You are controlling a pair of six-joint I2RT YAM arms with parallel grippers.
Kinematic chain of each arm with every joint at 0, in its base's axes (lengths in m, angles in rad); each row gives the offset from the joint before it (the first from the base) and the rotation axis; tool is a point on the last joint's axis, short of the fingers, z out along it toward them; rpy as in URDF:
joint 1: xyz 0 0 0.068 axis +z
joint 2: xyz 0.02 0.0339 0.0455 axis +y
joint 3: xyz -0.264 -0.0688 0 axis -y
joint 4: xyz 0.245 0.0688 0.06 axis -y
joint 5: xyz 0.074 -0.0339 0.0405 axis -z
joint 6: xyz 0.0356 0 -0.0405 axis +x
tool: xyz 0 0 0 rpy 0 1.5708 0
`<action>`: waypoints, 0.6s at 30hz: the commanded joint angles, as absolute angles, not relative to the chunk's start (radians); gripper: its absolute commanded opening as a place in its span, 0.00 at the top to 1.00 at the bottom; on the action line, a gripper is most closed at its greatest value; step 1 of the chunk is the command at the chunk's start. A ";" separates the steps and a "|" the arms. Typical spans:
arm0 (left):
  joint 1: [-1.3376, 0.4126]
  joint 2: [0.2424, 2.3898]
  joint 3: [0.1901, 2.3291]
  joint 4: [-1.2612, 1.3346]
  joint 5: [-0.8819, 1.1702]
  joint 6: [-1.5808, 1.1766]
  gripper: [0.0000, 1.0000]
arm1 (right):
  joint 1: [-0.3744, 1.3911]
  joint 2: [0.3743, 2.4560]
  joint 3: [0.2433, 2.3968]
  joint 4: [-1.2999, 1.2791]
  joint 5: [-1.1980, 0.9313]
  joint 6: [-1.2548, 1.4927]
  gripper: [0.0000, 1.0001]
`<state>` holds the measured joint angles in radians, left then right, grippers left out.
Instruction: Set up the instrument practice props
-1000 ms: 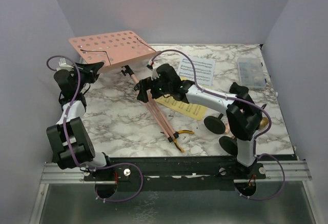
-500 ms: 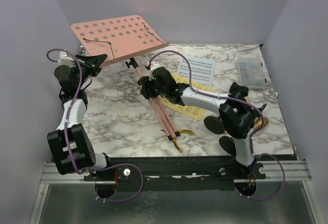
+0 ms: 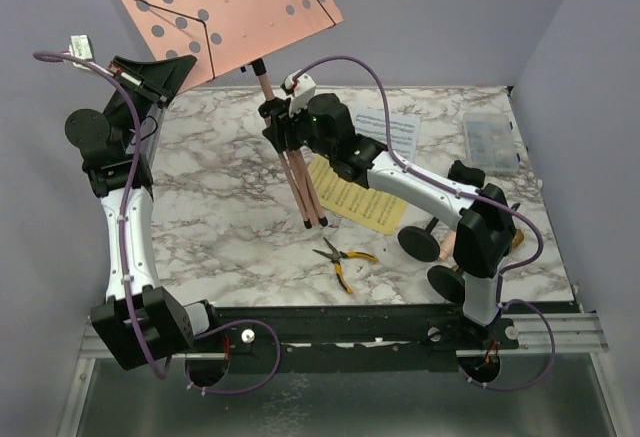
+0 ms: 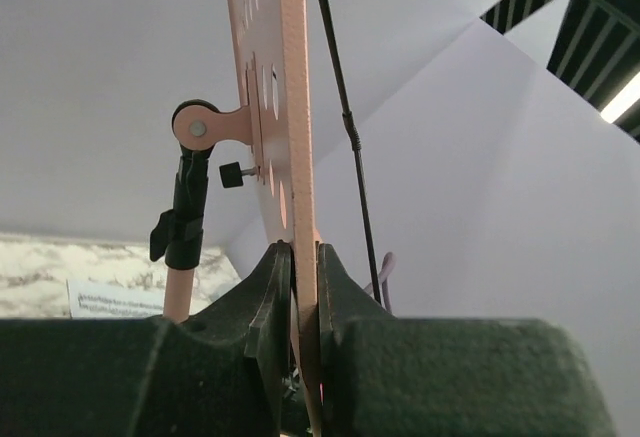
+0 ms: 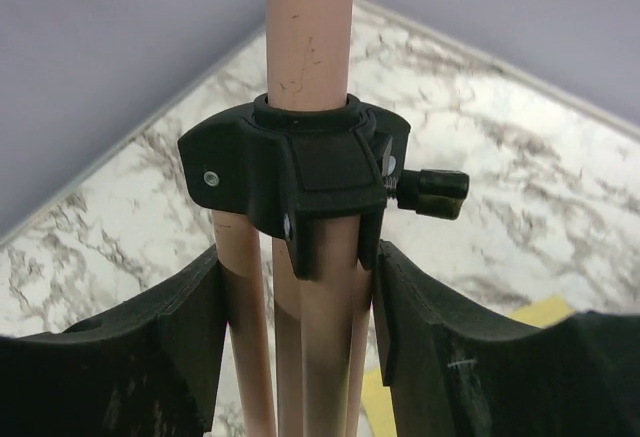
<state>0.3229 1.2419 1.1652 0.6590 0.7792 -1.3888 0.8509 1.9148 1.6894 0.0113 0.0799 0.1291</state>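
Observation:
The pink music rack stands nearly upright, its folded legs (image 3: 305, 192) resting their tips on the marble table. Its perforated desk (image 3: 230, 7) is raised high at the back left. My left gripper (image 3: 165, 72) is shut on the desk's lower edge (image 4: 295, 107), which is pinched between the jaws (image 4: 304, 257). My right gripper (image 3: 285, 132) is shut around the bundled legs (image 5: 320, 357), just under the black collar (image 5: 300, 172). A yellow sheet-music page (image 3: 350, 197) lies flat beneath the right arm and a white one (image 3: 395, 129) behind it. Two black round-based holders (image 3: 420, 242) lie by the right arm's base.
Yellow-handled pliers (image 3: 340, 257) lie on the table near the front, just below the leg tips. A clear plastic compartment box (image 3: 490, 142) sits at the back right. Grey walls enclose the table on three sides.
The rack has swung up from lying slanted on the table to nearly upright. My left arm lifted the desk high. My right gripper closed around the legs and moved back with them.

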 commanded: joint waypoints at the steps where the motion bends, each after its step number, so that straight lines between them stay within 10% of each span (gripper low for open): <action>1: 0.322 1.097 1.252 0.706 0.786 -1.252 1.00 | 0.847 1.875 1.711 0.215 0.010 0.041 0.99; 9: 0.295 0.947 1.071 0.703 0.925 -1.033 1.00 | 0.848 1.879 1.366 0.938 -0.190 -0.048 0.99; 18: 0.138 0.846 0.913 0.693 1.026 -0.968 1.00 | 0.863 1.858 1.280 0.965 -0.218 -0.033 0.99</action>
